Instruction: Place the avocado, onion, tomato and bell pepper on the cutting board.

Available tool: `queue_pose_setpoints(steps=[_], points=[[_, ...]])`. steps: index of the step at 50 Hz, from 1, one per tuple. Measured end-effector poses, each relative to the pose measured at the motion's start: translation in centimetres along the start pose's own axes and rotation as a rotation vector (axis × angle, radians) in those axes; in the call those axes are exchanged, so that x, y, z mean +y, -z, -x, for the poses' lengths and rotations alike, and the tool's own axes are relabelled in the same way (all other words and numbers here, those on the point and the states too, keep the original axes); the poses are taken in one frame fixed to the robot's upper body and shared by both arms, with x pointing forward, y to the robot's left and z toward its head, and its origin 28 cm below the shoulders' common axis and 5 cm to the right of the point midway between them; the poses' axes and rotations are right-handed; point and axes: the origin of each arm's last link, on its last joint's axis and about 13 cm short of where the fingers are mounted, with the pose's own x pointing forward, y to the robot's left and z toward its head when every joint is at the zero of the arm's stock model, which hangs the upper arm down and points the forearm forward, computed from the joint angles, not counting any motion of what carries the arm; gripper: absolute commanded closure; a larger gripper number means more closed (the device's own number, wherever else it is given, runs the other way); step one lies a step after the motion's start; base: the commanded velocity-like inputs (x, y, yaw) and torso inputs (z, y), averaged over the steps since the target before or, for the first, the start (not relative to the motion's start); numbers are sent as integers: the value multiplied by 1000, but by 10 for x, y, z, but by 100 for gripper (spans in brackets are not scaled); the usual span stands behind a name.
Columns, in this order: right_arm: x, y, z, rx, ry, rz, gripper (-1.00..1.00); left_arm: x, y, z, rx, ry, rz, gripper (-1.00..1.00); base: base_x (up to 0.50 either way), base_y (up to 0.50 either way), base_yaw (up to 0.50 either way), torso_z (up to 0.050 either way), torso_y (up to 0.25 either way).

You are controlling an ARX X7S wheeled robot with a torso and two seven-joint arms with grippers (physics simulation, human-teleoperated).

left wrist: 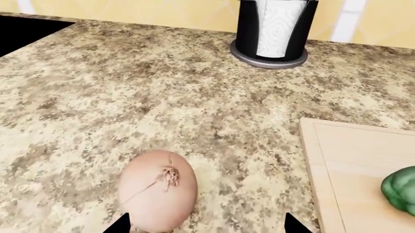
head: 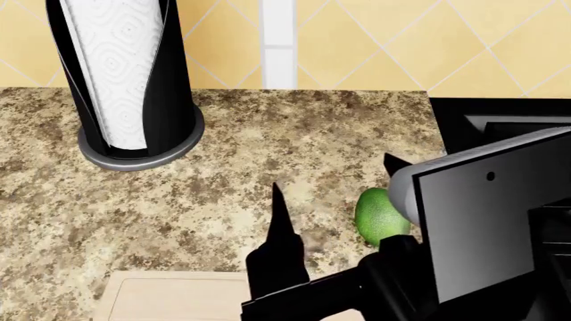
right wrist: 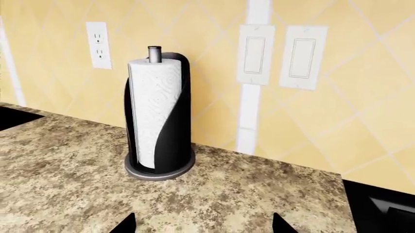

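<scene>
Speckled granite surface (head: 267,167) against yellow tiled wall (right wrist: 337,121); paper towel holder (head: 125,80) upper left in head view. Both grippers' fingers spread, released; onion (left wrist: 157,190) at the left's fingers (left wrist: 122,225).

Your counter (left wrist: 129,97) is speckled granite in tan, cream and brown. The onion (left wrist: 157,190) is pale pinkish-tan with thin lines and a brown root tuft. The board (left wrist: 353,170) is pale light wood, and the pepper (left wrist: 401,189) on it is green. You have a bright green avocado (head: 379,215), a black towel holder (right wrist: 159,114) with white patterned paper, yellow diamond wall tiles (right wrist: 52,29) and black fingertips (head: 279,221).
</scene>
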Motion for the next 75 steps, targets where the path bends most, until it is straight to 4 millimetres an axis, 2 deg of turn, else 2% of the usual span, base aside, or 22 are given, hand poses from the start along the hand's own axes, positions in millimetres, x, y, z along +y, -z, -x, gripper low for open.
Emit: queue_pose_setpoints(steps=[7, 15, 34, 53, 75], points=[[1, 0, 0, 2, -7, -2, -100, 5, 0, 8, 0, -41, -13, -100, 0, 0, 0, 0, 0], [1, -1, 1, 4, -8, -3, -100, 6, -1, 8, 2, -79, -28, -100, 0, 0, 0, 0, 0], [0, 1, 5, 11, 7, -10, -100, 0, -1, -14, 27, -100, -53, -100, 0, 0, 0, 0, 0], [0, -1, 15, 22, 18, -14, -100, -7, 2, -25, 63, -122, -58, -100, 0, 0, 0, 0, 0], [-1, -3, 19, 27, 33, -14, -100, -6, 1, -50, 75, -157, -77, -100, 0, 0, 0, 0, 0]])
